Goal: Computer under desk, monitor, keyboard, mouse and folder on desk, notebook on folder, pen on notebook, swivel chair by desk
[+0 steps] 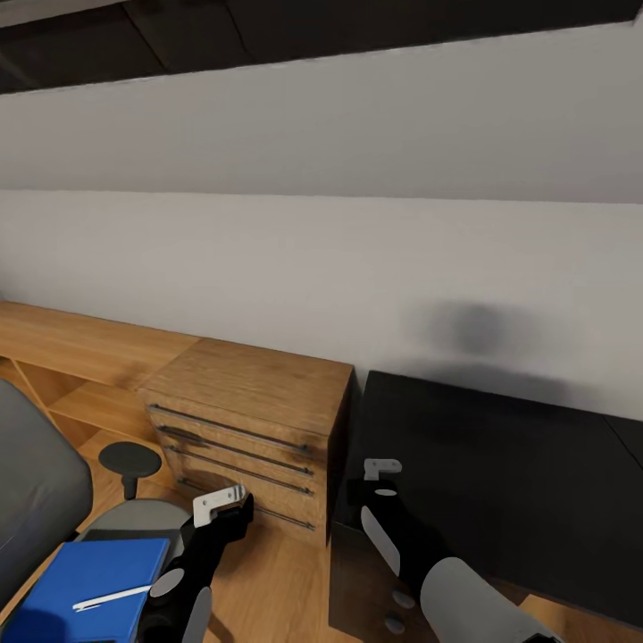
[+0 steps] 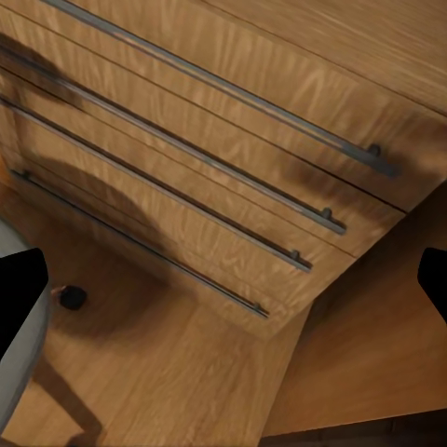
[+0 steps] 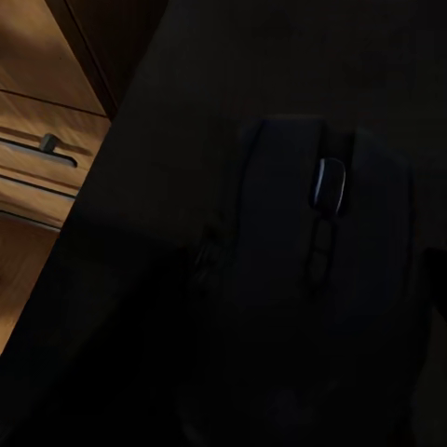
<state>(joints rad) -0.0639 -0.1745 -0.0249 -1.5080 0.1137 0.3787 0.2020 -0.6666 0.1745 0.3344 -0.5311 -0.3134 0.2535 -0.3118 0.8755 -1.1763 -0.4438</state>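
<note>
We find mouse (image 3: 298, 279) held close under right gripper (image 3: 438, 279), fingers seemingly clamped on it over black desk (image 1: 536, 482); long axis along fingers. Left gripper (image 1: 223, 505) fingers apart, nearer blue folder (image 1: 85, 585) on swivel chair (image 1: 36, 482).
</note>
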